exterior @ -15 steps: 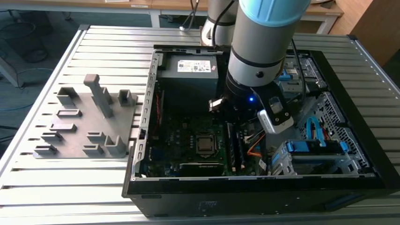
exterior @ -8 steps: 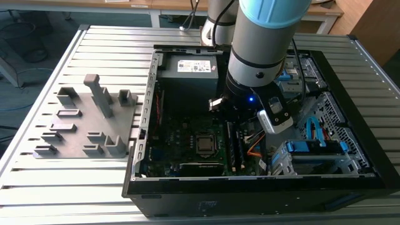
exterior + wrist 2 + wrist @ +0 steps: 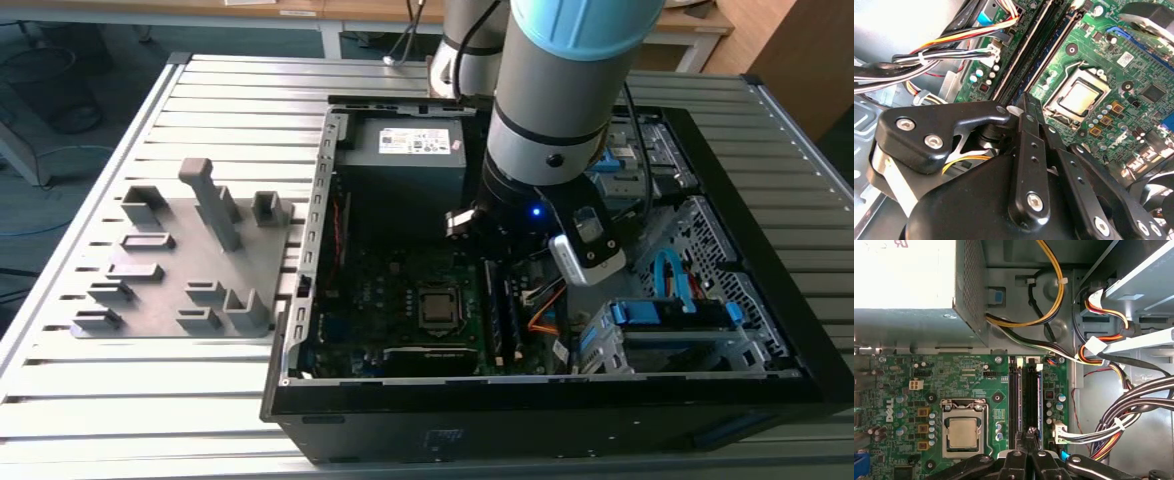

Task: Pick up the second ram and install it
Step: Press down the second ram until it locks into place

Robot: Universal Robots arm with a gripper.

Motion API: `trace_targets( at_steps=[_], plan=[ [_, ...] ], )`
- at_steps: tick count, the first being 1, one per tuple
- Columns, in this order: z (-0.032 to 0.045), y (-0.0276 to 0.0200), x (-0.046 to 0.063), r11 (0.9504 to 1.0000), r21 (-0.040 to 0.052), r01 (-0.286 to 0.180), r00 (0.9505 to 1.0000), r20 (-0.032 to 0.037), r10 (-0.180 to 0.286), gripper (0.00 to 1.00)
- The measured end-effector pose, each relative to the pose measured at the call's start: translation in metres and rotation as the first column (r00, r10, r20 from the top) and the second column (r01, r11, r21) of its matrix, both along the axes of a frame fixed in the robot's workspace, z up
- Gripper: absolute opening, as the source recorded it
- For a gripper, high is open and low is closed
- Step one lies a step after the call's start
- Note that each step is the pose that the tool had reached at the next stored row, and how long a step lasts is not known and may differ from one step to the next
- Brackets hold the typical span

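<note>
Ribbed metal surface (image 3: pixel 80 400), exterior view, read from its left to its right: grey fixture (image 3: pixel 187 270) with upright ribs, then the open computer case (image 3: pixel 300 300), then my arm (image 3: pixel 561 90) reaching down into it.

Position of the second ram (image 3: pixel 1032 400): a dark strip standing on edge in a memory slot on the motherboard (image 3: pixel 904 385), beside the processor socket (image 3: pixel 963 432). It also shows in the exterior view (image 3: pixel 503 312), running toward the near edge of the case.

Pincer (image 3: pixel 1030 432): fingers pressed together, tips right at the far end of the strip's top edge. In the second wrist view the pincer (image 3: pixel 1026 102) points at an angle to the slot line. I cannot tell whether the card's edge is nipped between the pads or only touched from above.

Risks, as I judge them:
- Contact is at one end only, so the card could seat tilted, one latch caught and the other not.
- If the card sits off the slot line, pushing down could bend it or strain the board.
- The cable bundle (image 3: pixel 1134 425) lies near; my wrist could snag it.

Arm pose: steep, nearly vertical, wrist low inside the case, above the slots.
</note>
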State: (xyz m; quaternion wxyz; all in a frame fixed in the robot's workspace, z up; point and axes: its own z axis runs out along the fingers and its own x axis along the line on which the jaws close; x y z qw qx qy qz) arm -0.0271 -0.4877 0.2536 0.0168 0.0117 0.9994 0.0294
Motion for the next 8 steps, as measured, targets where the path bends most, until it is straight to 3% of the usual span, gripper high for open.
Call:
trace_targets(
  at_steps=[4, 8],
  plan=[
    [-0.0042, 0.0019, 0.0, 1.0, -0.0039, 0.0, 1.0, -0.0001, 0.0, 0.1],
    [-0.0115, 0.0114, 0.0, 1.0, -0.005, 0.0, 1.0, 0.0, 0.0, 0.1]
  ],
)
